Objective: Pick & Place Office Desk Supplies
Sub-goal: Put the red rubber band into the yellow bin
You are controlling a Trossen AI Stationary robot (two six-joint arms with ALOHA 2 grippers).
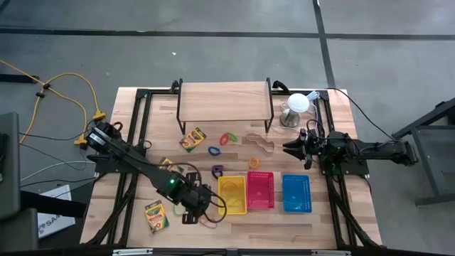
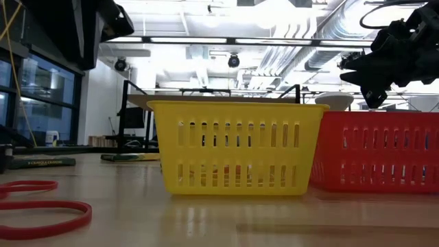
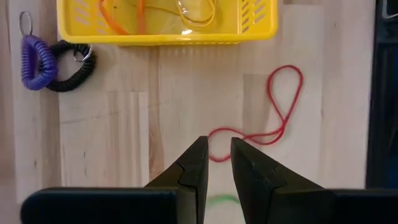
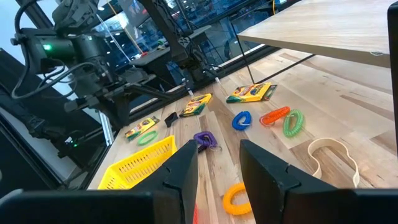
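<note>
- Left gripper (image 3: 217, 152): raised above the front left part of the table, just beside the yellow basket (image 1: 232, 193). The fingers stand a narrow gap apart and hold nothing.
- Below its fingertips, a red rubber-band loop (image 3: 273, 118) lies flat on the wood in a twisted figure. One end of the loop sits in line with the gap between the fingers; the fingers do not touch it.
- A green loop (image 3: 222, 200) shows partly between the fingers, beneath the gripper.
- Beyond the red loop stands the yellow basket, which contains thin orange and tan rubber bands (image 3: 155, 15).
- Beside that basket lie a purple coiled ring (image 3: 34, 62) and a black coiled ring (image 3: 73, 73), touching each other.
- Right gripper (image 4: 217, 163): raised above the table near the right side, behind the blue basket (image 1: 296, 193). The fingers are moderately apart and empty.
- Ahead of it on the table: a yellow coil (image 4: 236, 196), a blue clip (image 4: 241, 119), an orange coil (image 4: 273, 116) and a green coil (image 4: 292, 122), with a tan loop (image 4: 329, 155) near them.
- Crayon boxes: one (image 1: 193, 139) lies in front of the wooden riser shelf (image 1: 225, 101); another (image 1: 156, 215) lies near the front left corner.
- The red basket (image 1: 260, 190) stands between the yellow and blue baskets.
</note>
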